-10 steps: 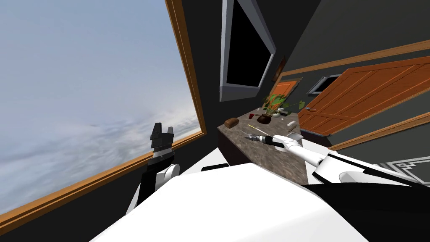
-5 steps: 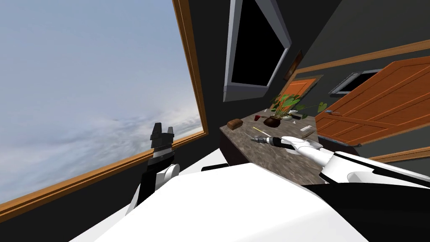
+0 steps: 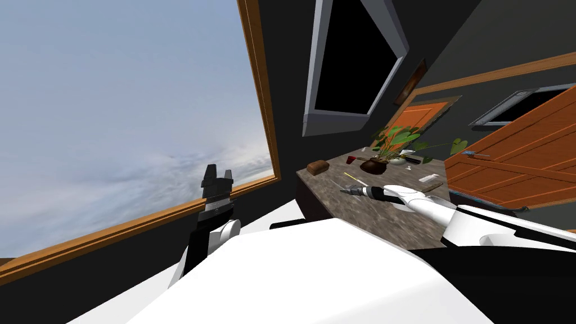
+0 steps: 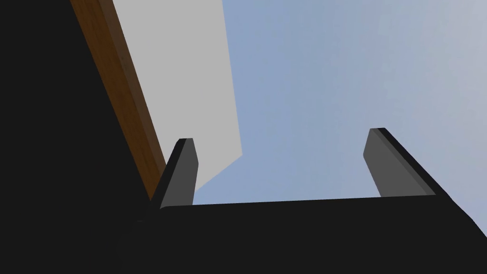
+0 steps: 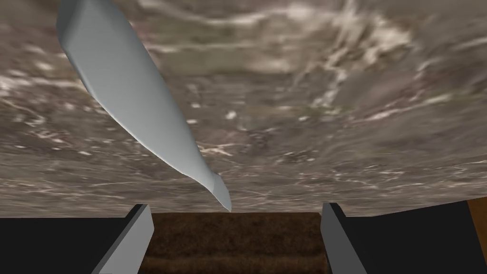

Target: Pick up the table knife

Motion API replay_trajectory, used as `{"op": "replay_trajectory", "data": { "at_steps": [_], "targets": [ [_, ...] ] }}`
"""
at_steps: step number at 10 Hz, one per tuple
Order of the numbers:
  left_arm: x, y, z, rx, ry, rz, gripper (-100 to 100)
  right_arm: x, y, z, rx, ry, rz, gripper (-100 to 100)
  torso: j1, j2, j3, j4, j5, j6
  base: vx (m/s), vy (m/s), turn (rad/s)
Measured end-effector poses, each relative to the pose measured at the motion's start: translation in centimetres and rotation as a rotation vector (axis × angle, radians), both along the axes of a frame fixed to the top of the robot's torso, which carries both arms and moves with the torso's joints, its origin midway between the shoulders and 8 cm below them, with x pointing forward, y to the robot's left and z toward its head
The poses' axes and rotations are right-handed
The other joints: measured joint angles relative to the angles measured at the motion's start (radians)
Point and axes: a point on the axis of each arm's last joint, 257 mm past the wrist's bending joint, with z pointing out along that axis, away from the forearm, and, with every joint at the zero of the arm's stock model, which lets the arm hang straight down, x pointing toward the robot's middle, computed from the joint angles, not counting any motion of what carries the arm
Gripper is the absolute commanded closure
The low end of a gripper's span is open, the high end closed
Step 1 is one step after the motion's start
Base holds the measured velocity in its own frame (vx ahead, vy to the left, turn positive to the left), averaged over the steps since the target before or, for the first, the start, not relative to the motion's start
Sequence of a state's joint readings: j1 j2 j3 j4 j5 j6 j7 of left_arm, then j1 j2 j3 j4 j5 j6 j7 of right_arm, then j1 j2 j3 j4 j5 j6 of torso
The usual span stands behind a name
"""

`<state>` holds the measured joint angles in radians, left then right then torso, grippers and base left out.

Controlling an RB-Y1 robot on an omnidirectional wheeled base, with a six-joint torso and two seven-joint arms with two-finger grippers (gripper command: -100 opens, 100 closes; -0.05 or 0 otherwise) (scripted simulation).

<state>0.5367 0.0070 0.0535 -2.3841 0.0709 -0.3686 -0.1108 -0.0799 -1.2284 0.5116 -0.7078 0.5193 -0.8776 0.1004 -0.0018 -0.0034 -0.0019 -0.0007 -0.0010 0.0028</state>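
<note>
The right end effector (image 5: 235, 238) hangs low over the worktop (image 5: 342, 104), fingers apart to straddle the knife (image 5: 138, 109) lying flat just beyond them. The left end effector (image 3: 219, 171), also apart, is raised clear at near left.

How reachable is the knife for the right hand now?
Probably yes: the right hand is open, and the knife lies bare on the counter just ahead, its near tip between the fingers. It slants off to one side, though.

The right forearm (image 3: 427, 205) is white, and the black left tool (image 4: 281, 135) has 2 grey fingers (image 4: 183, 171).
</note>
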Motion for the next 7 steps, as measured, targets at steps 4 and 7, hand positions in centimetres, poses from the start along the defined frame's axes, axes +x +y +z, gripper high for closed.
{"op": "replay_trajectory", "data": {
  "at_steps": [4, 7],
  "targets": [
    [0.0, 0.0, 0.0, 0.0, 0.0, 0.0, 0, -0.1, -0.5, -0.5, -0.004, 0.004, -0.02, -100, 0.004, 0.001, 0.001, 0.0, 0.001, -0.001, -0.004, 0.022, 0.07],
    [0.0, 0.0, 0.0, 0.0, 0.0, 0.0, 0, 0.2, -0.8, -1.4, -0.006, 0.001, -0.055, 100, 0.003, 0.001, 0.001, 0.0, 0.001, 0.0, -0.002, 0.014, 0.039]
  ]
}}
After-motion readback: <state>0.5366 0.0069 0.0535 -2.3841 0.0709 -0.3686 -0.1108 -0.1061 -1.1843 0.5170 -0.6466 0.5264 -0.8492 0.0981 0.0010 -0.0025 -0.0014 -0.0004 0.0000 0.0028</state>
